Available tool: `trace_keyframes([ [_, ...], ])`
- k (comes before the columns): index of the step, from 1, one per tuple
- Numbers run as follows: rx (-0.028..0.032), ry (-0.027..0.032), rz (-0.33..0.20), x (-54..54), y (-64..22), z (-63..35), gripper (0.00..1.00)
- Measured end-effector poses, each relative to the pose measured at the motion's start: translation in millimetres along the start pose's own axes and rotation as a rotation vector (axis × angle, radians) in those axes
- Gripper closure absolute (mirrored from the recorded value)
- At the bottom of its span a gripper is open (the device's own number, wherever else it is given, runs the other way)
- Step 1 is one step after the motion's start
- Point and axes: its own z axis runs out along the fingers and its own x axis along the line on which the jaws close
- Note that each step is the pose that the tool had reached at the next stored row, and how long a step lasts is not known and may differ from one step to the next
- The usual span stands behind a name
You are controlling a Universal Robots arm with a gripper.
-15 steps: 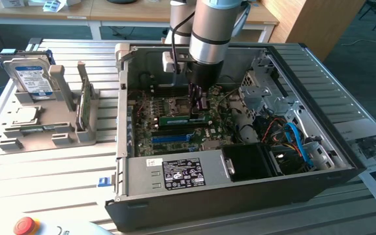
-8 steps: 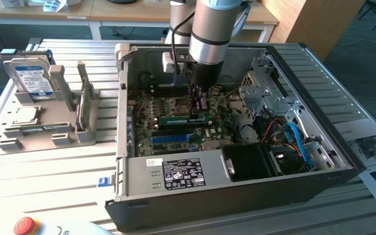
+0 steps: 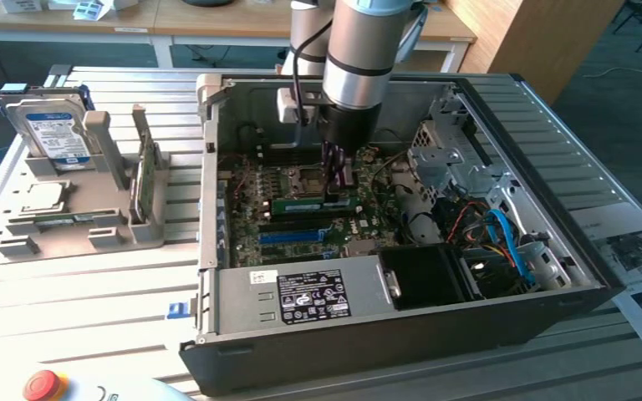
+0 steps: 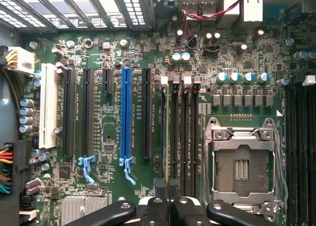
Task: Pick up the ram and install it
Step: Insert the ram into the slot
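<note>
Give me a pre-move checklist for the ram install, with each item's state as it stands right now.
1. Gripper positioned over the memory slots: ok.
2. Gripper shut: ok.
3. Ram directly beneath the gripper, lying along the slots: ok.
4. Ram actually clamped by the gripper: cannot tell.
5. Ram pressed fully into its slot: cannot tell.
6. CPU socket beside the slots, clear of the gripper: ok.
</note>
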Motion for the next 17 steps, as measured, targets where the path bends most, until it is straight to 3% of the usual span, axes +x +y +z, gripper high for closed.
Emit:
trace_keyframes([
  [17, -0.0001, 0.0001, 0.0, 1.3, -0.1, -1.2, 0.89],
])
